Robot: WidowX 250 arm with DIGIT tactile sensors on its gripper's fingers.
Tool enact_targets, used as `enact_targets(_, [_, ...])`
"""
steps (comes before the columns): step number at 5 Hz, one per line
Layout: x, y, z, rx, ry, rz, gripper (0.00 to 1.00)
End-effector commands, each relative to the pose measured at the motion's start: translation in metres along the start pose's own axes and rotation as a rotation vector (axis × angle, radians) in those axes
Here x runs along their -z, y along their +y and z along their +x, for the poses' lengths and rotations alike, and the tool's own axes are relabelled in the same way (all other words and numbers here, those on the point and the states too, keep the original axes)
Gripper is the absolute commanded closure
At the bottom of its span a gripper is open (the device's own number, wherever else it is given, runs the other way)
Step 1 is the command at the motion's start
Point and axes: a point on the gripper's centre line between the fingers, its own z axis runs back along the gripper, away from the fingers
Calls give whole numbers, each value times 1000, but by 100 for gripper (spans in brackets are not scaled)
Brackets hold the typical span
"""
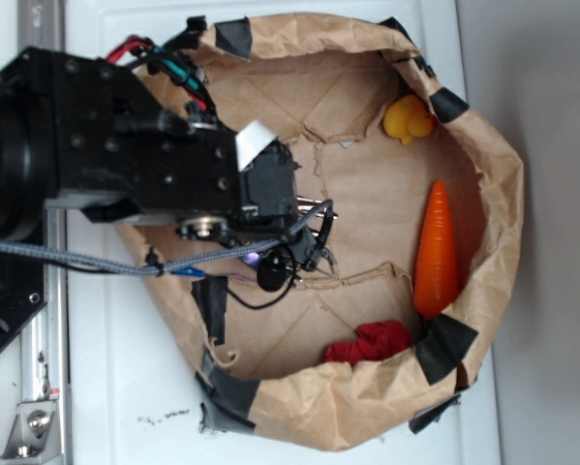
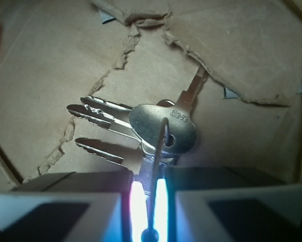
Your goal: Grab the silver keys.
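Keys point(image 2: 161, 128): bunch fanned just ahead of the fingers in the wrist view; three blades run left across the paper, one runs up and right; the big round head faces the camera with its ring coming straight back into the finger gap
Gripper point(image 2: 149, 201): nearly closed, only a thin lit slit between the two pads, pinching the ring; whether the keys hang from it or lie on the paper floor is hard to tell
Keys from outside point(image 1: 319, 247): bright silver blades beside the gripper, left of centre in the bowl
Surface: torn, creased brown paper point(image 1: 493, 184) shaped into a bowl, black tape on the rim, on a white table point(image 1: 115, 378)
Also in bowl: carrot point(image 1: 437, 254) long axis up-down at right; yellow duck point(image 1: 408, 120) at top; red cloth point(image 1: 372, 342) at bottom
Hidden: fingers' lower parts cut off by wrist view's edge; arm covers bowl's left side
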Motion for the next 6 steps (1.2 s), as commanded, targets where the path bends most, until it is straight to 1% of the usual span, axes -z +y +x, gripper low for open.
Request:
enact_targets(1, [-29, -7, 27, 40, -15, 38, 100])
enact_targets(2, [-72, -26, 60, -86, 86, 81, 100])
enact_targets(3, [-125, -23, 66, -10, 36, -170, 100])
enact_targets(4, [-129, -22, 64, 123, 19, -179, 100])
enact_targets(5, [-132, -29, 69, 125, 48, -157, 100])
enact_targets(6, [-130, -28, 67, 181, 70, -147, 100])
